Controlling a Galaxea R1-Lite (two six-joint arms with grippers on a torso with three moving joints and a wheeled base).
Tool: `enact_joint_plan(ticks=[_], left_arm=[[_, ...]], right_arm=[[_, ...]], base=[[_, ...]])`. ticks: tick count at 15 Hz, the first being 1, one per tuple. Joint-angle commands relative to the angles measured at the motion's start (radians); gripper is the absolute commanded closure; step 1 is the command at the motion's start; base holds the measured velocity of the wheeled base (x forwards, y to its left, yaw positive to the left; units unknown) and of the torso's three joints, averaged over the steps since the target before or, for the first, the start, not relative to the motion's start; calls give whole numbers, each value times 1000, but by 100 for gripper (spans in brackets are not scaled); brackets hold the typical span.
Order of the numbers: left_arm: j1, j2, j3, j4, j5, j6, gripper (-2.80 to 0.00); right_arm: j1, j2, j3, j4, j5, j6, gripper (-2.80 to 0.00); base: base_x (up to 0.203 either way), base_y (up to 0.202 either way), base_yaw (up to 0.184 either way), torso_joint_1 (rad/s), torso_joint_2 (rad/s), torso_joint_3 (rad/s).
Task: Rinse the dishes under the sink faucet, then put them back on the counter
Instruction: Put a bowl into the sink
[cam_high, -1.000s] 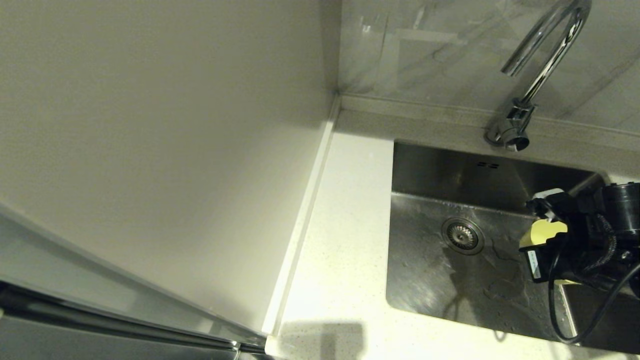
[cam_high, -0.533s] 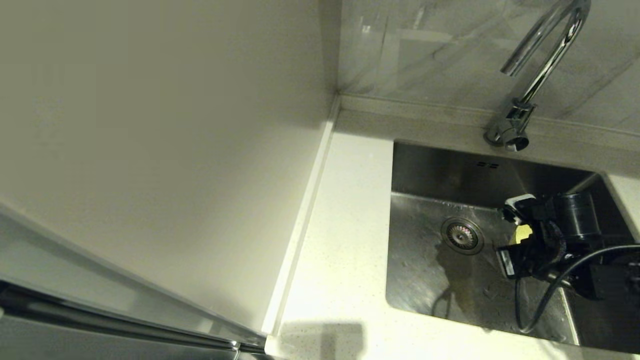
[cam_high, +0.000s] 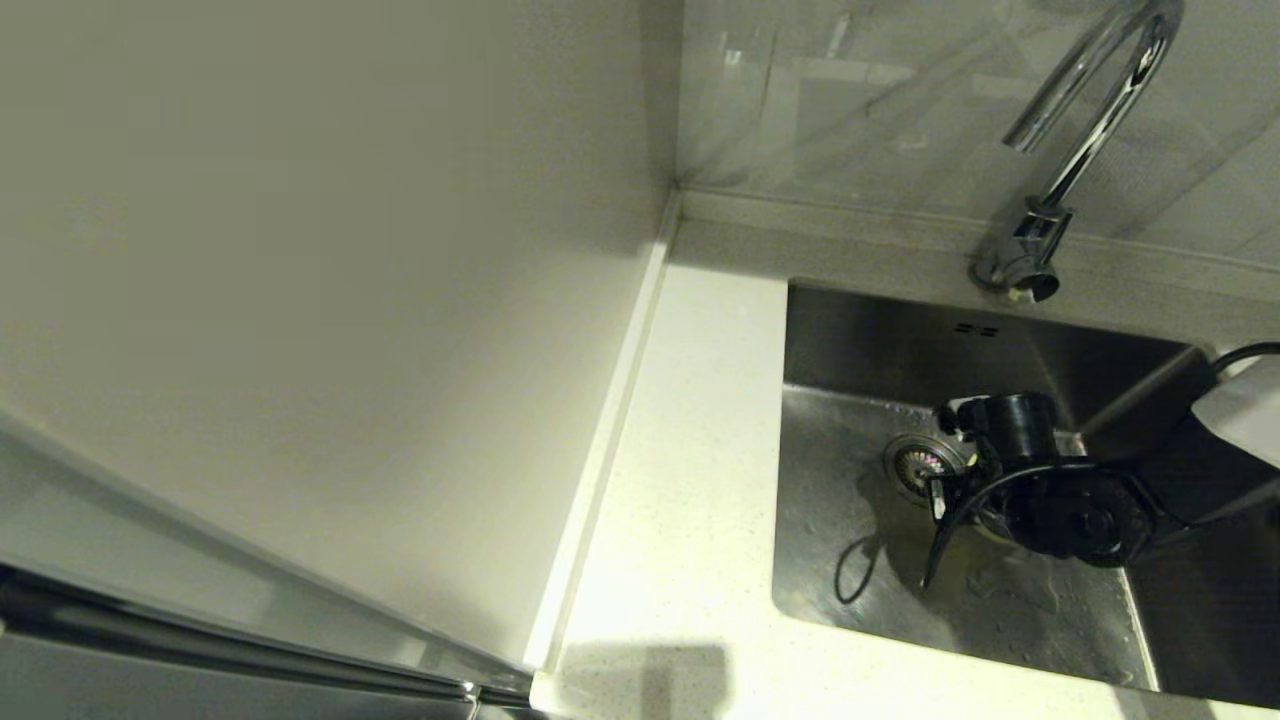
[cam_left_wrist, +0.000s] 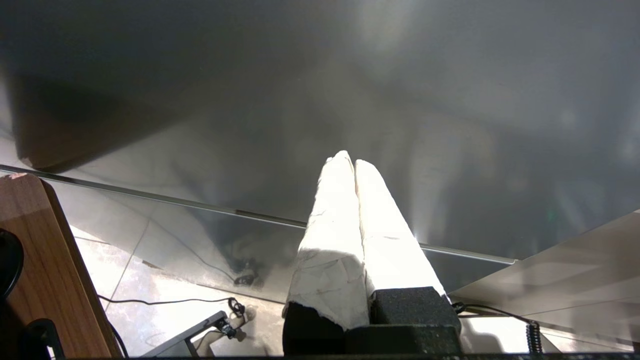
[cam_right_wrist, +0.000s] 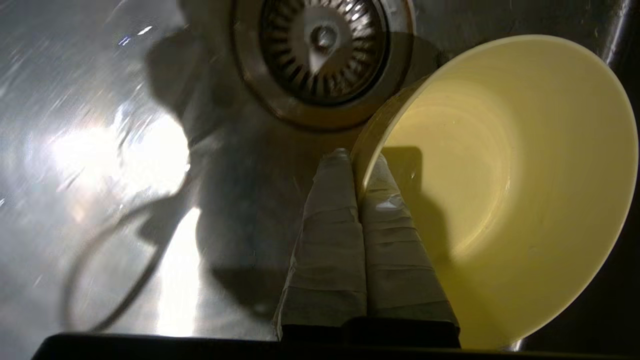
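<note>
The right hand (cam_right_wrist: 356, 159) is down in the sink (cam_high: 860, 560), its taped fingers (cam_right_wrist: 327, 240) pinched on the rim of the yellow bowl (cam_right_wrist: 525, 200), which sits beside the drain (cam_right_wrist: 322, 55). The left hand (cam_left_wrist: 354, 162) is pressed closed, empty, away from the bench (cam_high: 680, 480)

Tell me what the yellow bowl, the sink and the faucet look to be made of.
Yellow bowl, pinched at its rim by the right claw: smooth matte, probably plastic or glazed ceramic.
Sink: brushed stainless steel, streaky reflections.
Faucet: polished chrome-like metal, mirror highlights.
</note>
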Motion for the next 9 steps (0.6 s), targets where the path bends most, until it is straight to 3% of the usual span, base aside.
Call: enact_joint_plan(ticks=[1, 9], left_arm=[[0, 0, 3, 0, 0, 0, 0], [0, 0, 3, 0, 0, 0, 0]], right_arm=[[-38, 77, -85, 4, -3, 1, 0], [-149, 173, -221, 14, -14, -14, 0]], base=[[0, 0, 0, 0, 0, 0], [0, 0, 0, 0, 0, 0]])
